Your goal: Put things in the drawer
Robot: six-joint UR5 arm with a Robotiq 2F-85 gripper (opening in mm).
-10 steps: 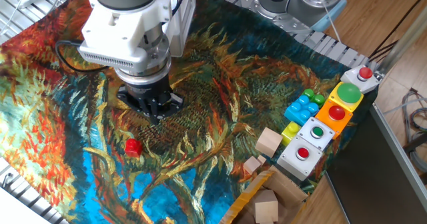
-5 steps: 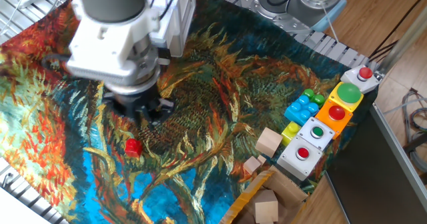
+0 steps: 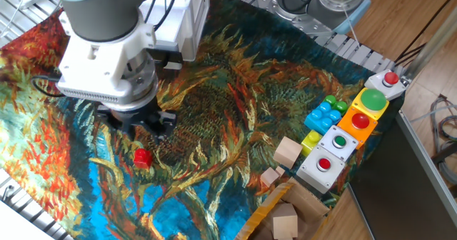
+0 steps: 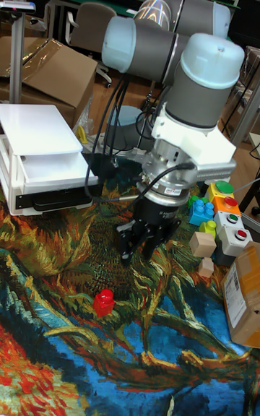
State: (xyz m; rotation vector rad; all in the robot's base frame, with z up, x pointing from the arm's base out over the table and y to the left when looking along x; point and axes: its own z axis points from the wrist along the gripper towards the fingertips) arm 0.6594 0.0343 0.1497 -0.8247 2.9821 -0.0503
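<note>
Painted sunflower cloth (image 3: 235,104) over the surface, cardboard box (image 4: 50,69) and green shelving behind. Claw (image 4: 144,241) hanging above the cloth, fingers spread and holding nothing, just up and back from the small red block (image 4: 104,302) lying alone on the cloth. White drawer (image 4: 50,169) pulled out of its cabinet (image 4: 40,131) at the far left, well apart from the block; pale wooden cubes (image 3: 288,153), blue bricks (image 3: 323,114) and button boxes (image 3: 335,148) grouped along the right edge.
</note>
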